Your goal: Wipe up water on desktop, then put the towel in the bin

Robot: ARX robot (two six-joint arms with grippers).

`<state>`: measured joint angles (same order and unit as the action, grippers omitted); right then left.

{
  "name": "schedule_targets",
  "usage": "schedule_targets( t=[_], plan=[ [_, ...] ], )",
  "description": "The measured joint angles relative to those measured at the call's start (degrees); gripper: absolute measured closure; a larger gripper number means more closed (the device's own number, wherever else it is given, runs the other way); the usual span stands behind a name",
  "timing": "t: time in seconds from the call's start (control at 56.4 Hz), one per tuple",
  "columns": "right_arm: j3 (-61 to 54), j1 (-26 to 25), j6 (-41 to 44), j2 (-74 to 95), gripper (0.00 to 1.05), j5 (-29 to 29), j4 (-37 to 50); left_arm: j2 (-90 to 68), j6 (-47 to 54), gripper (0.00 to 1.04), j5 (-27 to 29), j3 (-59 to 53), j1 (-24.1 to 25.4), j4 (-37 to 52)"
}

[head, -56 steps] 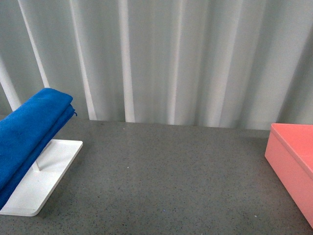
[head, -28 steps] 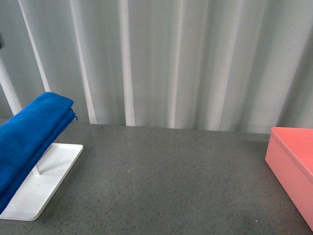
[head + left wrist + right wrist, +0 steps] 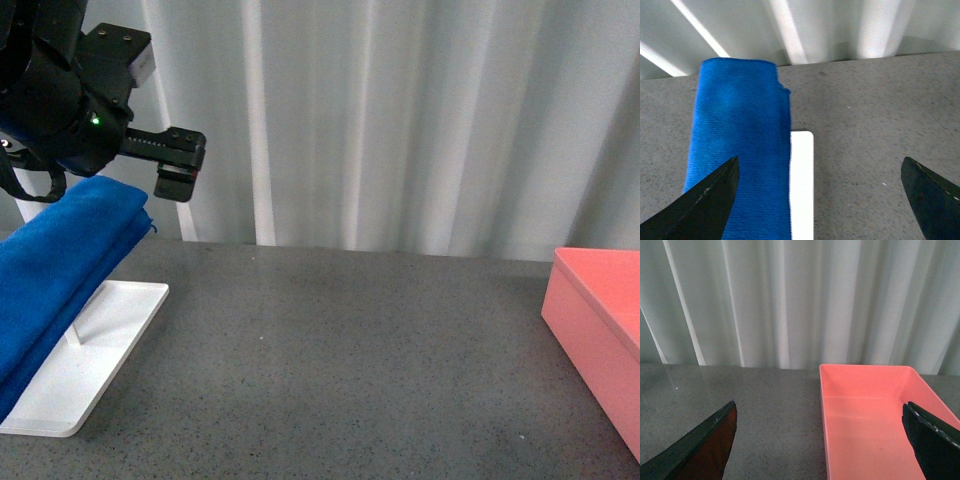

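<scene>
The blue towel (image 3: 55, 265) hangs folded over a rack on the white tray base (image 3: 95, 350) at the left of the dark grey desktop (image 3: 350, 370). My left gripper (image 3: 178, 170) hovers open above the towel's far end. In the left wrist view the towel (image 3: 737, 150) lies under one black finger (image 3: 705, 205), apart from it, and the gripper (image 3: 820, 167) holds nothing. The pink bin (image 3: 595, 330) stands at the right edge. My right gripper (image 3: 819, 412) is open above the empty bin (image 3: 865, 430). I cannot make out the water.
A pale pleated curtain (image 3: 400, 120) closes off the back of the desktop. The white base (image 3: 801, 185) shows beside the towel in the left wrist view. Bare desktop (image 3: 765, 415) lies between rack and bin.
My left arm has come into the front view at the upper left, above the towel. The towel and the bin have not moved.
</scene>
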<state>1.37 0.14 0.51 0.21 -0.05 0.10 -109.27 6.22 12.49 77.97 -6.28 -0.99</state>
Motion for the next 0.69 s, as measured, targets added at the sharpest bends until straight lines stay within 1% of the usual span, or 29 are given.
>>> schedule_targets(
  t=[0.16, 0.284, 0.497, 0.692],
  plan=[
    [0.0, 0.0, 0.0, 0.0, 0.07, 0.0, 0.0, -3.4, -0.3, 0.07, 1.2, 2.0, 4.4, 0.2],
    [0.0, 0.0, 0.0, 0.0, 0.07, 0.0, 0.0, -5.7, -0.7, 0.07, 1.2, 2.0, 6.3, 0.2],
    [0.0, 0.0, 0.0, 0.0, 0.07, 0.0, 0.0, -8.7, -1.7, 0.07, 1.3, 2.3, 6.4, 0.6],
    [0.0, 0.0, 0.0, 0.0, 0.07, 0.0, 0.0, -10.5, -0.2, 0.07, 2.8, 3.3, 6.0, 3.0]
  ],
)
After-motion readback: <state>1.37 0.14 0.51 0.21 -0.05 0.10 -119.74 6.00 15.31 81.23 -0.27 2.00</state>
